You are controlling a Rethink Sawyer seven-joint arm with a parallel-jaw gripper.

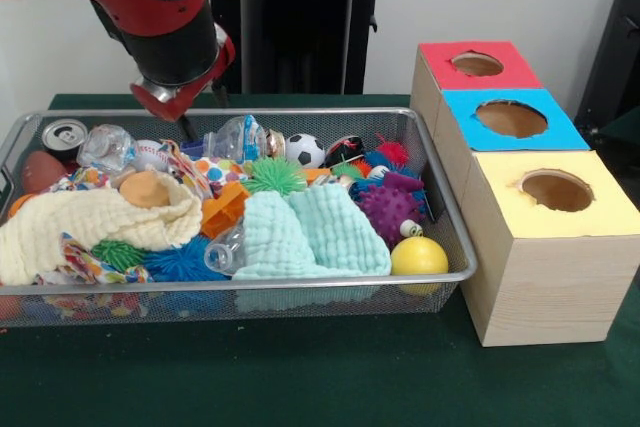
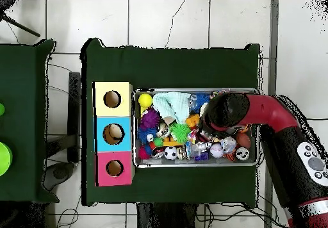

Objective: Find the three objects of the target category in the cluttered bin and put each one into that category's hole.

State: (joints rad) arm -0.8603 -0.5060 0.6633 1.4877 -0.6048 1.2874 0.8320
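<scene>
Overhead, the red and black arm [image 2: 269, 113] reaches in from the side and bends down over the wire bin [image 1: 455, 247], its end effector [image 1: 186, 125] low among the clutter near a clear plastic bottle [image 1: 235, 137]; whether its tips are apart or together I cannot tell. Three wooden boxes sit beside the bin on the counter [image 1: 300, 377], topped red [image 1: 477, 65], blue [image 1: 510, 119] and yellow [image 1: 556, 190], one round hole each.

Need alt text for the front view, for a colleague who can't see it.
The red arm's gripper reaches into the back of a wire mesh bin crammed with balls, cloths and bottles. Beside the bin stands a wooden box with red, blue and yellow holed tops.
</scene>
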